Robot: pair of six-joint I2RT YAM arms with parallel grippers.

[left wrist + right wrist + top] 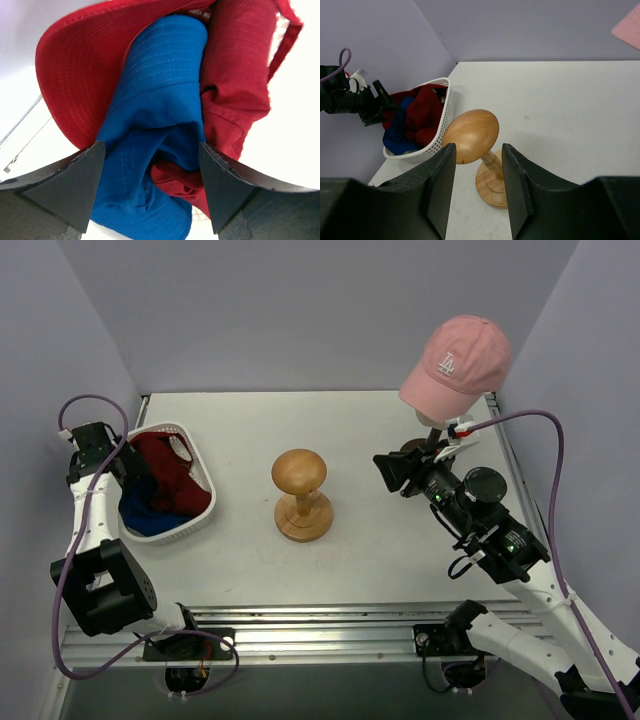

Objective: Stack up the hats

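On the table (380,570), the left gripper (151,150), jaws apart, is straddling the blue bucket hat (160,90) in the mesh basket (446,115), risking pinching the red cap (75,75) too; the right gripper (478,150) is gaping empty.

White LA logo on pink cap (455,362), illegible print on red cap (75,65)

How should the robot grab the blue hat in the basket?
Pinch the raised fold of the blue hat from above, where the left gripper hangs with open jaws either side. The hat is crumpled between red hats in the basket, so that fold is its freest part.
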